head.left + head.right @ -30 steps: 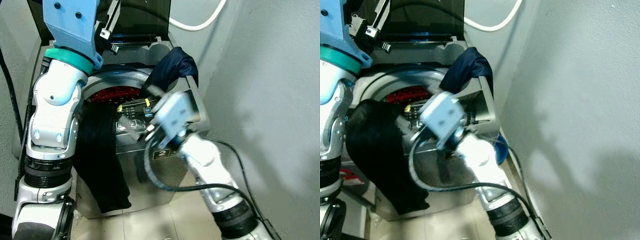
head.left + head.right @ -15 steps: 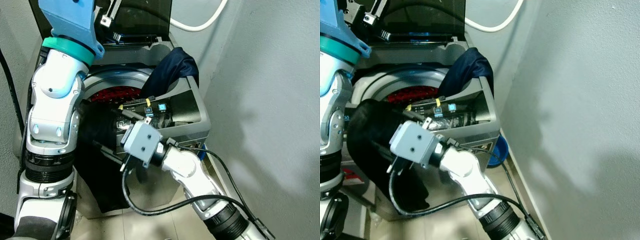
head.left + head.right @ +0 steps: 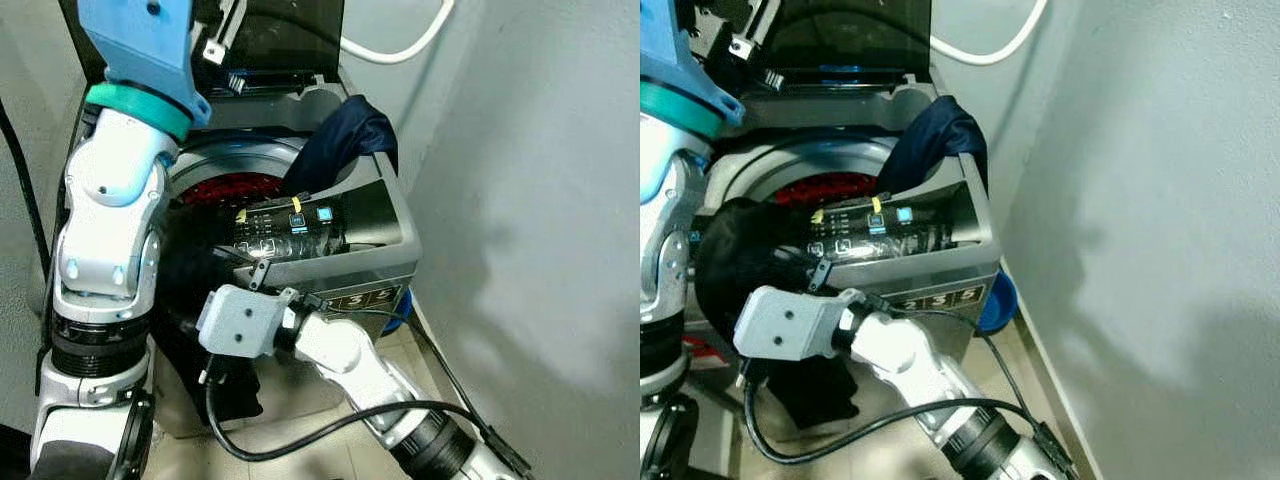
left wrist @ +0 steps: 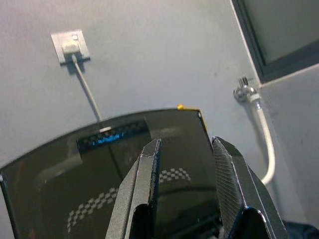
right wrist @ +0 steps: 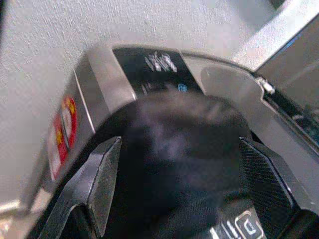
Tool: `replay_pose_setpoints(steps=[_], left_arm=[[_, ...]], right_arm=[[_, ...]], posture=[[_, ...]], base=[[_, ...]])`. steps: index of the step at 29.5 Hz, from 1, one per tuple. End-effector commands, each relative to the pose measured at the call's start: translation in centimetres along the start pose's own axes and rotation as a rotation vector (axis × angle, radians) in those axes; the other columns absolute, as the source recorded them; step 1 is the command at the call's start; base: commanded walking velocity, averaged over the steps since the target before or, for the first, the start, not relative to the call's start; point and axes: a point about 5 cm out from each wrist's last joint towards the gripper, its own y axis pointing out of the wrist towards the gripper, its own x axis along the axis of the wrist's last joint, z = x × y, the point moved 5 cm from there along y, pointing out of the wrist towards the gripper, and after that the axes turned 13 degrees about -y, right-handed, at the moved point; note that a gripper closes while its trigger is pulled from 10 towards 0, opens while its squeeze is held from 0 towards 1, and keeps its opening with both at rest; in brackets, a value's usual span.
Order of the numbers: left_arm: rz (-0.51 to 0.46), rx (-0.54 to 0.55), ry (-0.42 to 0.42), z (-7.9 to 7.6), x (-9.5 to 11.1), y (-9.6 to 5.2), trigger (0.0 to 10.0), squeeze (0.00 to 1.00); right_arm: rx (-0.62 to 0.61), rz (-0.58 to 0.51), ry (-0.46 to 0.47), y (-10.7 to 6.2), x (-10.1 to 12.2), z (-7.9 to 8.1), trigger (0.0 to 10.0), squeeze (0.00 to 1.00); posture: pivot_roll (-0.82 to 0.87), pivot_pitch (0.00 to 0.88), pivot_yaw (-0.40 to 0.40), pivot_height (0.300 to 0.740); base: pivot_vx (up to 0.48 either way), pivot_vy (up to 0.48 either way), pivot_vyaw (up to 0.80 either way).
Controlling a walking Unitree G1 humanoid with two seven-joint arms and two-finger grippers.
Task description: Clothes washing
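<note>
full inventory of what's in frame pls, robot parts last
washing machine: 1, grey top-loader, against the wall, ahead of the robot
lid: 1, dark tinted, raised at the back
black garment: 1, draped over the machine's front edge, hanging down the front
navy garment: 1, dark blue, over the machine's right rear rim
inner basket: red, inside the machine
hose: 1, white, on the wall behind
wall socket: 1, grey, above the lid
blue basin: 1, on the floor, right of the machine
left gripper: jaws open, raised by the lid
right gripper: jaws open, at the black garment
</note>
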Motion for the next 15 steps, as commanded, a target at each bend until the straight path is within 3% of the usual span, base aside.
replay_pose_setpoints(steps=[1,5,9,13,15], left_arm=[[0.048,0.003,-0.004,-0.2,-1.5,-0.2,10.0,0.00],[0.099,0.014,0.010,0.5,-2.7,-1.1,10.0,0.00],[0.139,0.057,0.082,2.1,-3.3,-3.2,10.0,0.00],[0.150,0.084,0.104,2.7,-3.4,-4.2,10.0,0.00],[0.182,0.095,0.132,3.3,-3.7,-5.6,10.0,0.00]], right_arm=[[0.004,0.031,-0.028,0.4,-0.6,0.4,10.0,0.00],[-0.022,0.063,-0.021,0.6,-1.2,0.2,10.0,0.00],[-0.026,0.083,-0.028,0.8,-1.7,0.5,10.0,0.00],[-0.028,0.078,-0.028,0.9,-1.7,0.6,10.0,0.00],[-0.027,0.072,-0.030,0.8,-1.7,0.7,10.0,0.00]], posture=[[0.09,0.030,0.000,0.740],[0.09,0.035,0.002,0.740],[0.10,0.045,-0.002,0.740],[0.11,0.049,-0.007,0.740],[0.12,0.051,-0.012,0.740]], base=[[0.000,0.000,0.00],[0.000,0.000,0.00],[0.000,0.000,0.00],[0.000,0.000,0.00],[0.000,0.000,0.00]])
